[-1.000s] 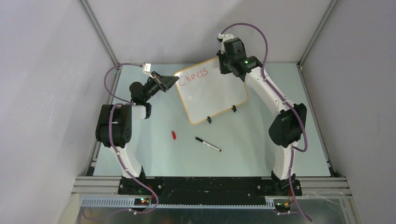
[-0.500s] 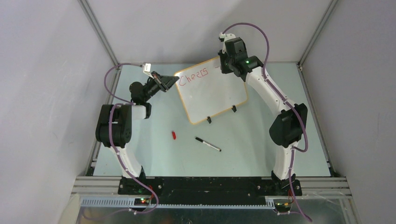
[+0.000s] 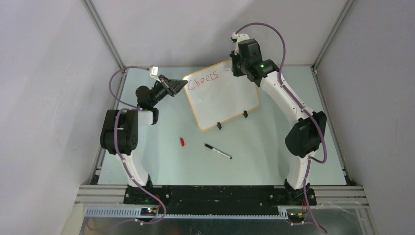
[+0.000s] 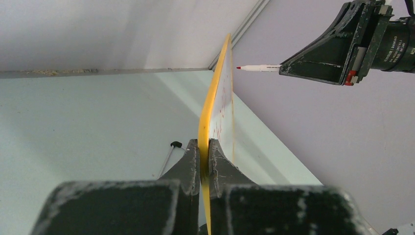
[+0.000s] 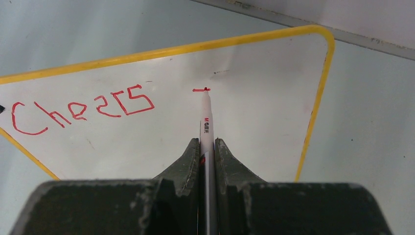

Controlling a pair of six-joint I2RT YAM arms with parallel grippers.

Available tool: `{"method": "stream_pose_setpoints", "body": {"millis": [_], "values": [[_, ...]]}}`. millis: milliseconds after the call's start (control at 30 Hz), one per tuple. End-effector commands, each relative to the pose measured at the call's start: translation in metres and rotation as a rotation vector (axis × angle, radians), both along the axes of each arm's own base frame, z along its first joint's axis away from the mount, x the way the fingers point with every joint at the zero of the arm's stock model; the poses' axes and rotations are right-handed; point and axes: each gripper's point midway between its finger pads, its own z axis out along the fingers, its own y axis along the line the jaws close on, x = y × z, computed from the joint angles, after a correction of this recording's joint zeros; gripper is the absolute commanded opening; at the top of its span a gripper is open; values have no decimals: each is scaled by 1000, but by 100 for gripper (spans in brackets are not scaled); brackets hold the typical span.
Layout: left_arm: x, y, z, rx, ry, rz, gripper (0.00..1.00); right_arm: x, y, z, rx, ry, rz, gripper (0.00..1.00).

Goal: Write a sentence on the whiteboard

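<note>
The whiteboard [image 3: 222,95] stands tilted on two black clip feet; it also shows in the right wrist view [image 5: 254,122] and edge-on in the left wrist view [image 4: 215,105]. Red letters "Cheers" [image 5: 80,110] run along its top row [image 3: 202,81]. A short red dash [image 5: 200,90] sits to their right. My left gripper [image 4: 204,147] is shut on the board's left rim [image 3: 182,84]. My right gripper [image 5: 207,144] is shut on a white red-tipped marker [image 5: 205,117], its tip just off the board at the dash [image 4: 257,68].
A black-capped pen [image 3: 218,151] and a red cap [image 3: 182,142] lie on the pale green table in front of the board. Grey walls close in on the back and both sides.
My right gripper has moved a little to the right along the board's top edge. A short red dash now shows right of "Cheers". The left arm has not moved.
</note>
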Motion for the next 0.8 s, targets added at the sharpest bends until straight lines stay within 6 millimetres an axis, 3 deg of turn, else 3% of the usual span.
{"method": "stream_pose_setpoints", "body": {"millis": [0,767], "values": [[-10,-4,7,69,-108,-32,0,3,5,33,50,-74,1,0],[-9,-4,6,71,-105,-32,0,13,12,24,46,-53,13,0]]}}
